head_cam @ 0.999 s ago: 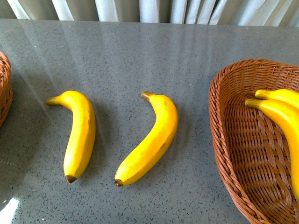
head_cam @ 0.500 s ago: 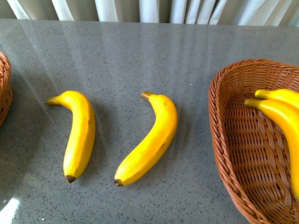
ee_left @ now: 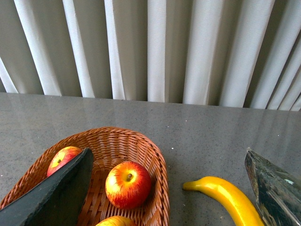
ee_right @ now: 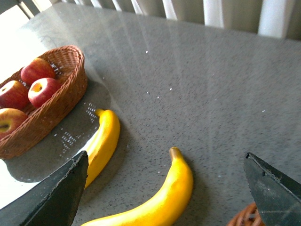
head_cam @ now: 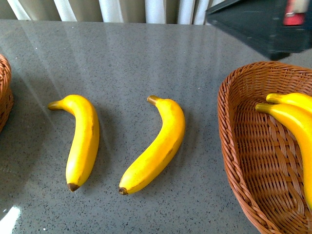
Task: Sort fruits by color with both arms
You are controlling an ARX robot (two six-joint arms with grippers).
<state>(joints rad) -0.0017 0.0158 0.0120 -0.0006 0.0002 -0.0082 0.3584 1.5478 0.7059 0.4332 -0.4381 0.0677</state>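
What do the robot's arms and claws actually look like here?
The right arm is a bulky black block with a small red marking. The left gripper and right gripper each have two dark, flat, wedge-shaped fingers tapering to a point; one left finger looks greyer and glossy. No cables show.

Glossy yellow on the left banana point(head_cam: 83, 139) and the middle banana point(head_cam: 156, 146), darkening to brown at both tips, with a faint orange cast along the shaded flanks. Same yellow on the pair of bananas point(head_cam: 292, 119) in the right basket point(head_cam: 239, 146). Warm reddish-brown weave in ribbed rows on that basket and on the left basket point(head_cam: 4, 92). Dark grey with fine pale speckles and pale streaks of glare on the table point(head_cam: 146, 53). Red streaked with yellow on the apples point(ee_left: 128, 184). Pale grey and white vertical stripes on the curtains point(ee_left: 155, 47). Black on the left gripper point(ee_left: 168, 153), the right gripper point(ee_right: 165, 155) and the arm point(head_cam: 253, 24), the last with a small red patch point(head_cam: 295, 12).
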